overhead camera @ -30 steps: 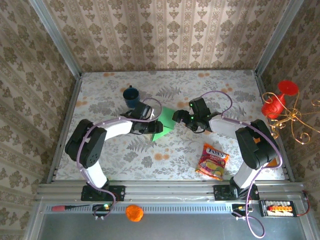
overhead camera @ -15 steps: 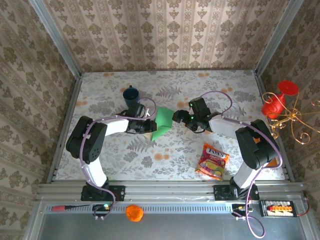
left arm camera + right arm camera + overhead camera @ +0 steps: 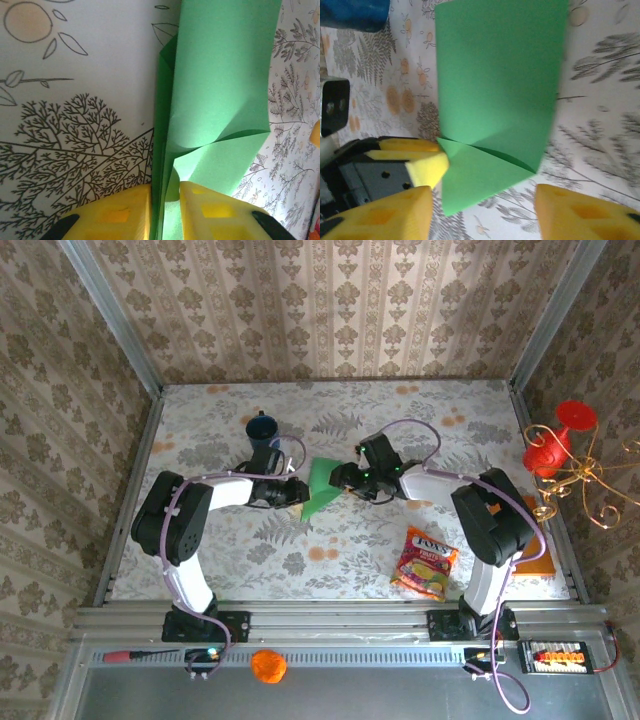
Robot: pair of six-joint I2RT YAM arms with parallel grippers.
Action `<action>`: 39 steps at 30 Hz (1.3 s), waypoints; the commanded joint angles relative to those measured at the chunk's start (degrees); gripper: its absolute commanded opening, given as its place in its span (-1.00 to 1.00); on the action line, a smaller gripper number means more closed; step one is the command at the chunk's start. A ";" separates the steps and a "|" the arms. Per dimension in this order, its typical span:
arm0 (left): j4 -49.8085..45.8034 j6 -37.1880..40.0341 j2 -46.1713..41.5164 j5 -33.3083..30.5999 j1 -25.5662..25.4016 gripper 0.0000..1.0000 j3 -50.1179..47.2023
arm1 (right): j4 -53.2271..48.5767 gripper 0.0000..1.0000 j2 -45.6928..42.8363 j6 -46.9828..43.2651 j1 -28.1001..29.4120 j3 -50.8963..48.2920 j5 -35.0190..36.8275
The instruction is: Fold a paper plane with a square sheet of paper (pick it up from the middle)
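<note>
Sheet (image 3: 320, 483) — one | mug (image 3: 263, 430) — one | left gripper (image 3: 165, 194) pinches it | right gripper (image 3: 484, 200) spread

The top view is bright and even, like soft daylight. The white flowered tabletop (image 3: 400, 410) has only faint grey shadows under the arms. The patterned walls (image 3: 330, 310) lean outward at the edges.

In the left wrist view the thin bright-green sheet of paper (image 3: 220, 100) looks sharp, with a pale glow in the middle. The yellow foam fingers (image 3: 215, 212) of the left gripper (image 3: 165, 215) are fuzzy.

In the right wrist view the paper's right edge is smeared. The yellow pads (image 3: 580, 210) of the right gripper (image 3: 482, 212) are out of focus.
</note>
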 commanded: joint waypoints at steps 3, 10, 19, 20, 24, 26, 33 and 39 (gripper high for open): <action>-0.92 -0.74 2.25 0.41 -0.37 -0.59 -0.71 | -0.46 -0.29 5.05 -1.05 1.76 6.23 -2.67; -2.63 -0.20 2.90 -0.43 -0.46 -0.60 -0.28 | -6.95 -0.53 13.98 -2.80 2.69 17.84 -0.07; -3.90 0.58 2.48 -0.82 -0.87 -0.58 0.18 | -18.15 -0.56 21.03 -6.05 2.87 27.41 5.05; -4.12 0.61 2.21 -0.85 -0.96 -0.58 0.27 | -19.10 -0.55 21.35 -6.21 2.87 27.78 5.67; -5.19 0.71 -0.28 -1.57 -1.47 -0.48 0.28 | -22.29 -0.53 22.00 -6.47 2.87 28.36 7.57; -6.32 0.42 -2.98 -3.75 -1.92 -0.36 -0.13 | -23.67 -0.53 22.05 -6.15 2.87 28.00 8.20; -7.12 -0.50 -11.26 -8.08 -6.14 -0.24 -1.46 | -23.64 -0.52 17.17 -3.28 2.89 21.17 10.52; -1.58 -4.92 -10.54 -5.15 -8.33 -0.44 -2.53 | -20.45 -0.51 12.57 -0.67 2.52 15.16 10.55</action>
